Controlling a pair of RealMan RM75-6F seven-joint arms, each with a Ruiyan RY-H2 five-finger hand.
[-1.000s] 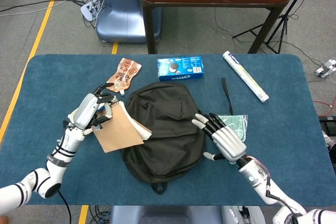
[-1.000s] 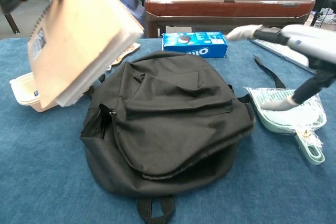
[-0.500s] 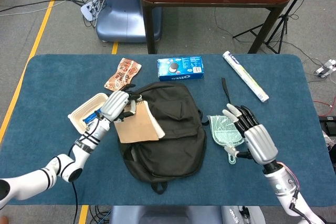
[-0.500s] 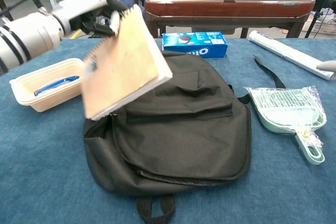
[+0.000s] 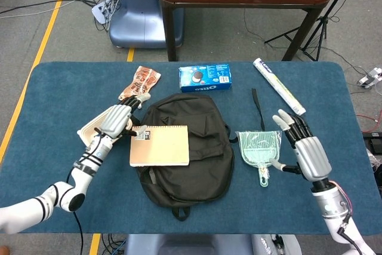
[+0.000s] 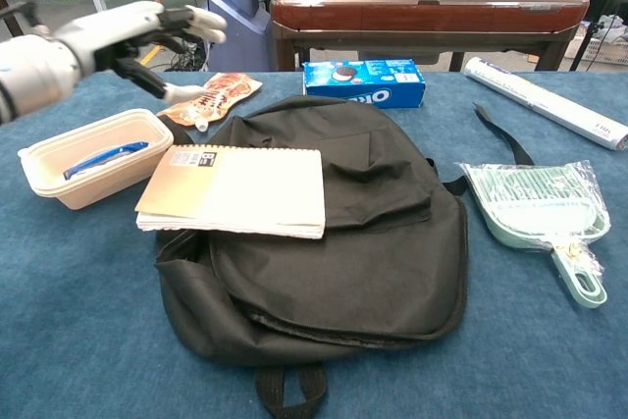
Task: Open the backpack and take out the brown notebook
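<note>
Brown notebook [image 5: 159,146] out of bag, lying flat on left part of black backpack [image 5: 191,147], one edge hanging off toward cream tray [image 6: 83,158]. Left hand [image 5: 114,121] hovering just left of notebook, fingers spread, nothing in it. Right hand [image 5: 305,147] off to right side near green dustpan [image 5: 259,146], fingers apart, empty too. Oreo box [image 5: 205,77] behind backpack, snack pouch [image 5: 139,83] beside it, rolled tube [image 5: 279,86] far right.

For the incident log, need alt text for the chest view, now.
A brown notebook lies flat on top of a black backpack on a blue table, released; the left robot hand hovers open above and behind it. An Oreo box sits behind the bag, a green dustpan to one side.
</note>
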